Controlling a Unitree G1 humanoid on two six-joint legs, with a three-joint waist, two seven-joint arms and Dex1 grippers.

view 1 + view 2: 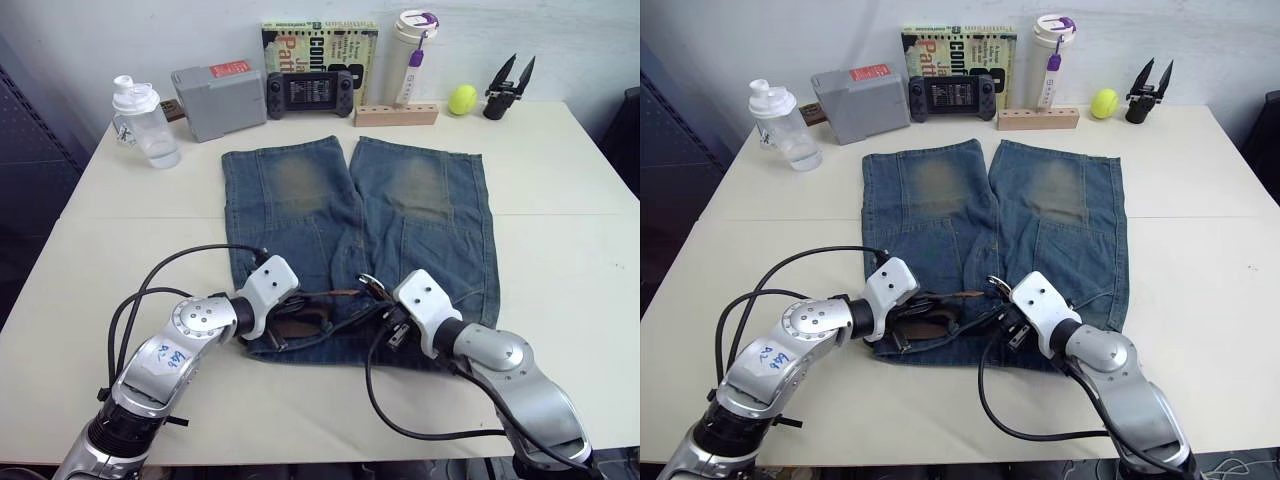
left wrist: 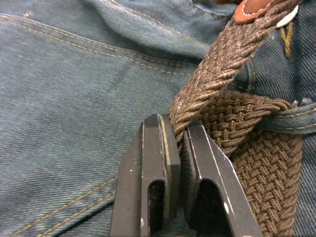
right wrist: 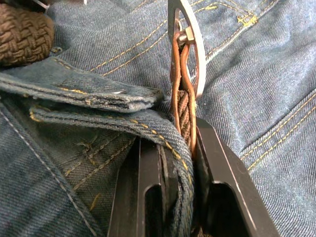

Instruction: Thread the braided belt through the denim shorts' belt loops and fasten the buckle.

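Brown belt [image 2: 217,64] bunched at shorts [image 1: 400,210] waistband.

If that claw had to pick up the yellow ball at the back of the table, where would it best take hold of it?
Across the widest part of the yellow ball, coming down from above. It is round, so any lower or higher pinch would likely slip off. The wooden block lies close on one side and the black clip on the other, so the top looks like the freest way in.
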